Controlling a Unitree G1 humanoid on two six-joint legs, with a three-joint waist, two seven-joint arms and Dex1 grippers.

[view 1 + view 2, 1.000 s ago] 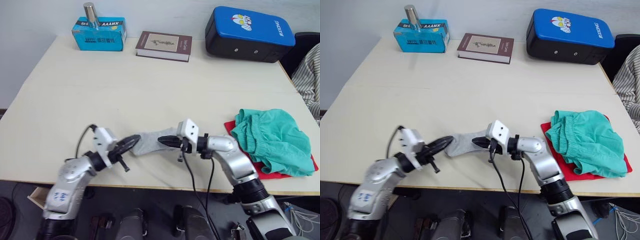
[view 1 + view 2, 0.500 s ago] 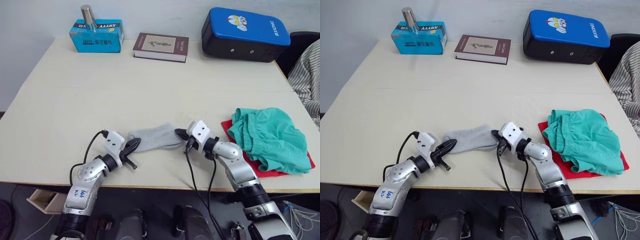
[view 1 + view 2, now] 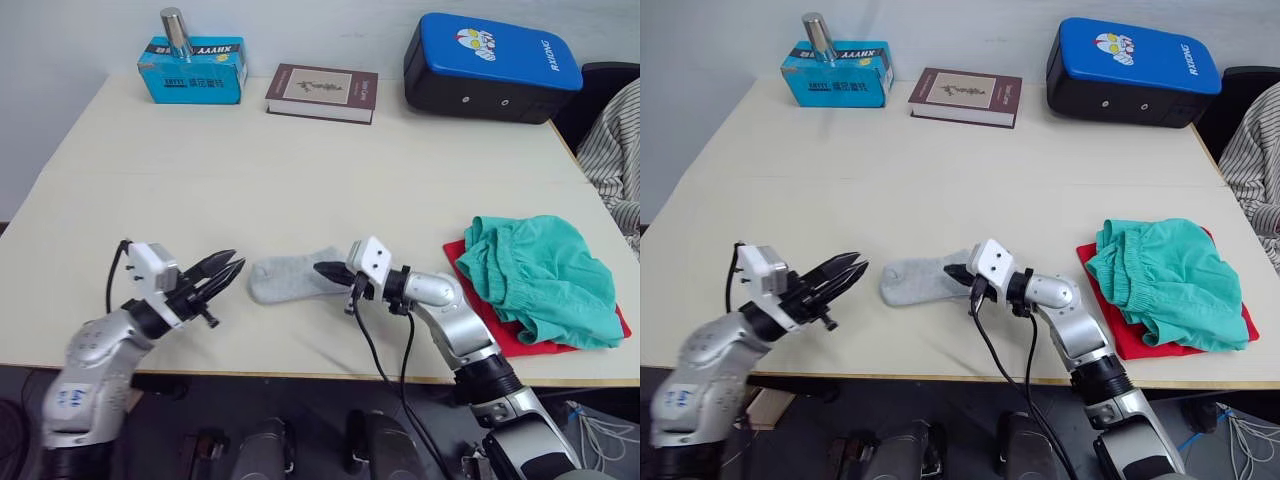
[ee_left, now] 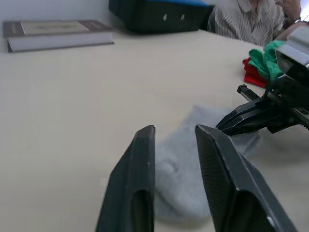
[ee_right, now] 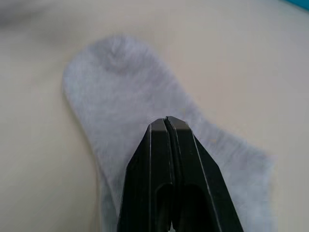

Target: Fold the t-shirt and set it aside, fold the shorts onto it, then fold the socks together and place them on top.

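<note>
Pale tabletop (image 3: 300,150) carries everything. At its near left edge the left pincer (image 3: 228,268) hovers with its black fingers spread apart, holding nothing, just beside the toe of the grey socks (image 3: 290,279), which lie flat near the front edge. The right pincer (image 3: 322,270) has its fingers pressed together over the socks' other end. Farther right, the teal shorts (image 3: 540,275) lie on the red t-shirt (image 3: 520,338).

Teal box (image 3: 193,72) with metal cylinder (image 3: 177,32); brown book (image 3: 323,91); blue case (image 3: 493,66)
</note>
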